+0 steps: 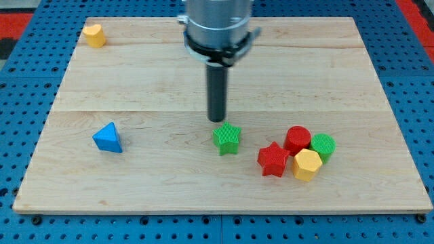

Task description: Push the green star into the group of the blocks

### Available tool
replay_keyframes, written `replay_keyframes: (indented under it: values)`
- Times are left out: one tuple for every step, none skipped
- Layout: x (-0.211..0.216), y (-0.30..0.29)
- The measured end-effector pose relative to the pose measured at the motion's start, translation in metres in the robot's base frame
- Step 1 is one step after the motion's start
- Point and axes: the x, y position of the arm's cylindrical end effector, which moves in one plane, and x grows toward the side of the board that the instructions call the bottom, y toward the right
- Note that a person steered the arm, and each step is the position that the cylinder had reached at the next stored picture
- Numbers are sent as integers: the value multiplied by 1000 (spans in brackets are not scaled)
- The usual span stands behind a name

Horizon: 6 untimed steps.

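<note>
We see the wooden surface (135, 88) lying on a blue board with holes (20, 135). Our arm carries no hand, only a straight dark rod, so there is nothing to spread or to press together. My tip (216, 121) stands just above the green star (227, 138) in the view, very near to its upper edge; we cannot tell if it touches it.

The green star lies a little below the middle of the surface. To the view's right of it is a group of four blocks: a red star (273, 160), a red cylinder (297, 139), a green cylinder (323, 146) and a yellow hexagonal block (306, 165). These four lie close together. The green star is near the red star but apart from it.

A blue triangular block (108, 138) lies well apart at the view's left. A yellow block (94, 34) sits in the top left corner of the surface.
</note>
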Motion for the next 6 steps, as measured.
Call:
replay_keyframes:
  values:
    - [32,-30]
    - [57,33]
    - [55,109]
    - [54,89]
    - [61,36]
    - [122,50]
